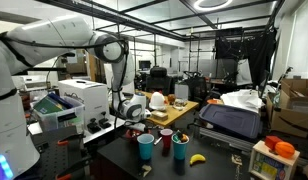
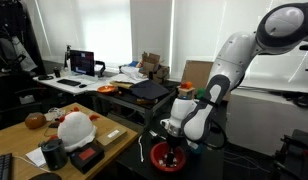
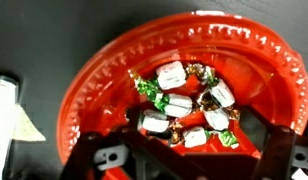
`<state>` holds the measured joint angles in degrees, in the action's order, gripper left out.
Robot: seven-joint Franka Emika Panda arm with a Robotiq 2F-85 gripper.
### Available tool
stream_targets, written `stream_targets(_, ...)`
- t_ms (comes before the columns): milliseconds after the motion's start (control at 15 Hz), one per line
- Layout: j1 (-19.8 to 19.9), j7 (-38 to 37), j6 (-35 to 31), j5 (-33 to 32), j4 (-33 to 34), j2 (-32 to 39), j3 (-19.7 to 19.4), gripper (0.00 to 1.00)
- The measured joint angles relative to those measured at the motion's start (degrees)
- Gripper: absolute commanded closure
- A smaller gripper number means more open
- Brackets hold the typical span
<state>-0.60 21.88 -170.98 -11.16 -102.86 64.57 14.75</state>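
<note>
The claw (image 3: 191,155) reaches down into a red bowl (image 3: 99,75). Its fingers are spread wide inside the bowl and it holds nothing. In the middle of the bowl lies a small heap of wrapped sweets (image 3: 184,100), some in silvery paper and some in green or amber foil, touching and partly overlapping one another. They are probably very light, and the glossy wrappers look likely to slip and crinkle under pressure. The firm body of a sweet would give a surer hold than its twisted ends, and one at the edge of the heap would be easier to single out than one in the middle. The bowl's raised, patterned rim looks stiff and shallow, and it could catch a fingertip coming in low. In an exterior view the claw (image 2: 174,150) reaches into the bowl (image 2: 157,158), with a white plush toy (image 2: 76,128) well apart from the bowl on a lighter desk. On the dark counter (image 1: 109,158), near the bowl, stand a teal cup (image 1: 146,147) and a red cup (image 1: 166,138), with a banana (image 1: 197,158) beside them. In the wrist view a white object (image 3: 4,100), too cropped to identify, lies just beside the bowl.
</note>
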Motion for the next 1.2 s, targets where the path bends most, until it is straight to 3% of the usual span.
stream_targets(200,1.39,1.65,0.00,-0.18,0.18,0.48,1.42,0.00)
stream_targets(267,1.36,1.66,0.00,-0.42,0.18,0.48,1.46,0.25)
stream_targets(333,1.29,1.66,0.00,-0.85,0.17,0.48,1.46,0.26)
stream_targets(933,-3.92,1.23,-2.56,-3.43,-1.71,-2.48,-2.29,0.95)
stream_targets(1000,-4.60,1.22,-2.89,-3.46,-2.02,-2.91,-2.86,1.00)
stream_targets(1200,-5.91,1.21,-3.52,-3.48,-2.87,-4.04,-3.99,1.00)
